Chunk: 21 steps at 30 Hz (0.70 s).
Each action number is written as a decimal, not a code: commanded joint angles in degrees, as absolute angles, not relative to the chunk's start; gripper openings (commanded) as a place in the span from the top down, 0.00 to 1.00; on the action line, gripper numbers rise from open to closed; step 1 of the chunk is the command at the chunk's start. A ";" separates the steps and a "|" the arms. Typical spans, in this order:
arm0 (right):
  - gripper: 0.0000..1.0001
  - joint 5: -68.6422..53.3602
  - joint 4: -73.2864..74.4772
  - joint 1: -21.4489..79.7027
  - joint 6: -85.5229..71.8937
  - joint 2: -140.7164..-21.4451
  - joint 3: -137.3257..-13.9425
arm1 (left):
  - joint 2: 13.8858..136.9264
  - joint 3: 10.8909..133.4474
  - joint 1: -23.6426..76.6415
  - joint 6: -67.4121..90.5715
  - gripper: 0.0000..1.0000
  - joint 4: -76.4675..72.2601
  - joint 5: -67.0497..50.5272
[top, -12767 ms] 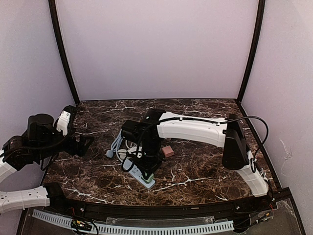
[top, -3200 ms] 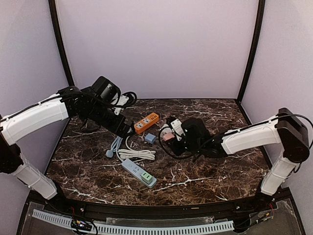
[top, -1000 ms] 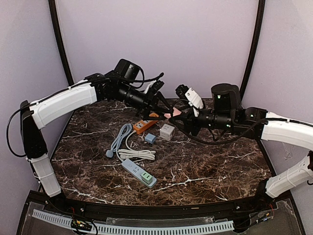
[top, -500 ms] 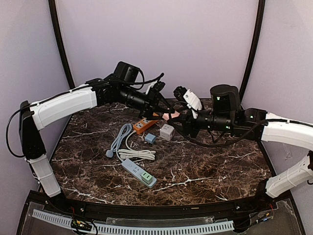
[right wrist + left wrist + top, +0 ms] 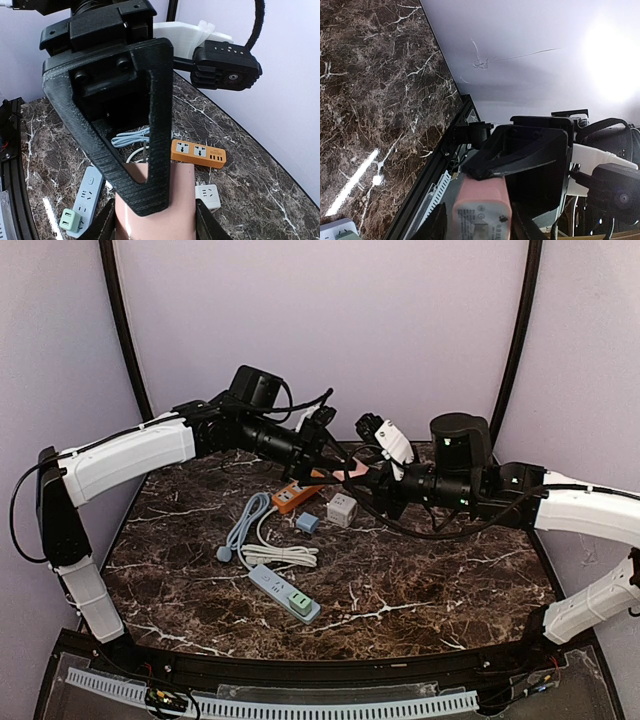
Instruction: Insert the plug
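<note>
A pink plug hangs in mid-air above the back of the table, between both arms. My right gripper comes from the right and is shut on its sides. In the right wrist view the plug sits between my own fingers, with the other gripper's black finger flat on its upper face. My left gripper comes from the left and is around the plug but not yet closed on it. In the left wrist view the plug's labelled end fills the space between that gripper.
An orange power strip lies below the grippers, with a white adapter and a small blue adapter beside it. A pale blue strip with a green plug in it lies nearer, next to coiled cables.
The left gripper's jaws have narrowed around the pink plug that the right gripper holds. Both arms have moved a lot and are now raised above the orange strip.
</note>
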State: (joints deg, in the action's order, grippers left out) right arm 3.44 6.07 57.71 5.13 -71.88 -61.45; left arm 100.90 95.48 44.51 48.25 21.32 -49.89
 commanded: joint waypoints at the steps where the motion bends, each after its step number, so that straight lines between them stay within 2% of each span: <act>1: 1.00 4.54 3.60 58.22 5.70 -70.27 -60.79 | 97.43 95.09 44.29 48.26 0.57 21.62 -51.57; 15: 1.00 3.68 3.76 58.45 6.45 -69.33 -59.57 | 97.39 93.69 44.25 50.32 0.65 18.51 -52.09; 19: 1.00 3.73 3.69 58.40 6.51 -69.65 -59.88 | 97.30 92.96 44.29 50.98 0.74 17.36 -52.64; 21: 1.00 4.02 3.60 58.45 6.15 -69.73 -59.97 | 97.28 92.52 44.30 51.63 0.86 16.21 -53.11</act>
